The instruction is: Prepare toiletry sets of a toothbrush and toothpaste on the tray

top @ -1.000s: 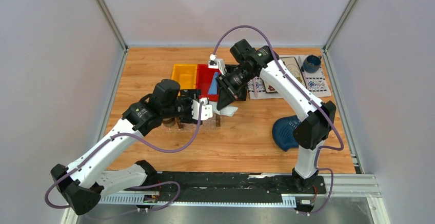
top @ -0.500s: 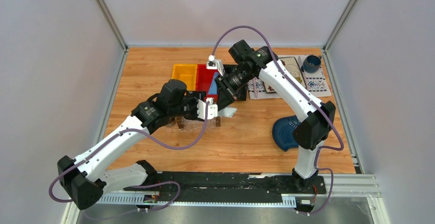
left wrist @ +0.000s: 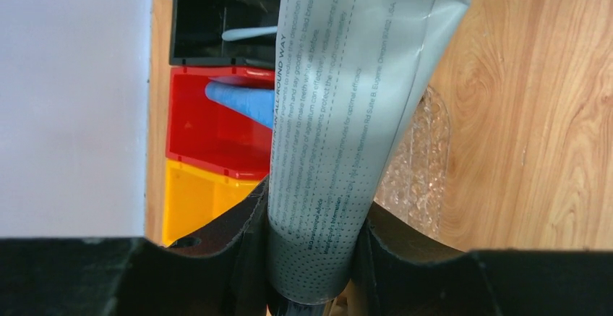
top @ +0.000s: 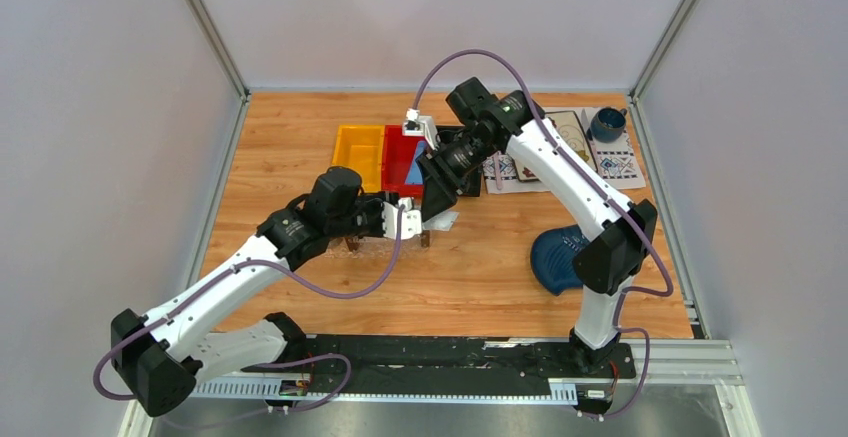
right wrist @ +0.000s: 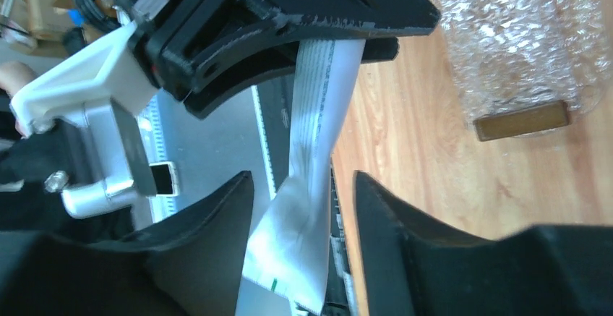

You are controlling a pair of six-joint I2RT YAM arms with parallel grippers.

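Note:
My left gripper (left wrist: pixel 312 218) is shut on the white-grey toothpaste tube (left wrist: pixel 340 113), near its cap end. It holds the tube above the clear tray (left wrist: pixel 423 157). My right gripper (right wrist: pixel 303 186) is open. Its jaws stand on either side of the tube's flat crimped end (right wrist: pixel 303 215). In the top view the two grippers meet over the tray's (top: pixel 385 245) right end, left (top: pixel 400 219) and right (top: pixel 433 195). The blue tube (left wrist: pixel 242 99) lies in the red bin. A slim whitish stick (left wrist: pixel 249 34), perhaps the toothbrush, lies in the black bin.
Yellow bin (top: pixel 358 144) and red bin (top: pixel 398 152) stand behind the tray. A floral plate (top: pixel 565 137) with a fork (top: pixel 497 169) and a blue cup (top: pixel 607 122) are at the back right. A dark blue leaf dish (top: pixel 555 257) lies by the right arm.
My left gripper has come down a little and shut on the tube. My right gripper has opened, so that its jaws flank the tube's crimped end.

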